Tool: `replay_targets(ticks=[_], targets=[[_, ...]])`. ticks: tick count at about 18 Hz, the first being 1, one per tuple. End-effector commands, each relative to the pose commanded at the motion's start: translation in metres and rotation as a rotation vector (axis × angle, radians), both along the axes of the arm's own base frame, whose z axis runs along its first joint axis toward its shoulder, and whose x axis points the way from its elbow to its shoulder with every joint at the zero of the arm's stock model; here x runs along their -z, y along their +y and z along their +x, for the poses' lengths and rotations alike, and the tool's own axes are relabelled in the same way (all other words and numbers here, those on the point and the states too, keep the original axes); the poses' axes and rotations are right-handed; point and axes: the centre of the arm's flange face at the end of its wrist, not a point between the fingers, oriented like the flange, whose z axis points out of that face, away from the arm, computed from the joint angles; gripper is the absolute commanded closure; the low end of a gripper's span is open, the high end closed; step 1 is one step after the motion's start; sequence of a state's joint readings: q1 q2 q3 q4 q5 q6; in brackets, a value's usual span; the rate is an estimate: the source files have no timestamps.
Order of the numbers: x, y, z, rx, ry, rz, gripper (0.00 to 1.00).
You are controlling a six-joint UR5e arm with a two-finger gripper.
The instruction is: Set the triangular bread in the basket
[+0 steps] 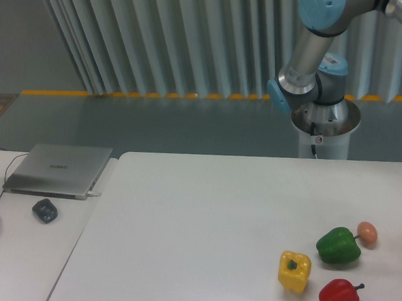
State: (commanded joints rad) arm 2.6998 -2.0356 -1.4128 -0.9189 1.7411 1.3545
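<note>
the pincer and the triangular bread are both out of view; on the white worktop [203, 219] near right sit a yellow pepper [294, 271], green pepper [338, 246], red pepper [338, 296] and small brown egg [367, 233]

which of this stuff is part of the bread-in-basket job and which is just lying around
Job things: none in view; no bread, basket or hand shows, only the arm.

Lying about: yellow pepper, green pepper, red pepper, egg, laptop.

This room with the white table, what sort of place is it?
Probably a robotics lab or test workshop. A robot arm stands on a pedestal behind the white table, toy-like peppers lie on it, and a closed laptop sits on a side desk.
</note>
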Motion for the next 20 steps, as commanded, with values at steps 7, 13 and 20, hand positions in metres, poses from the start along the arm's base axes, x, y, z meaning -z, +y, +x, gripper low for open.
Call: replay_targets(ticks=[7, 13, 20], targets=[[0.000, 0.026, 0.036, 0.012, -0.012, 0.015, 0.00], [0.008, 0.064, 0.080, -0.016, -0.033, 0.048, 0.00], [-0.006, 0.089, 0.123, 0.075, -0.136, 0.097, 0.00]])
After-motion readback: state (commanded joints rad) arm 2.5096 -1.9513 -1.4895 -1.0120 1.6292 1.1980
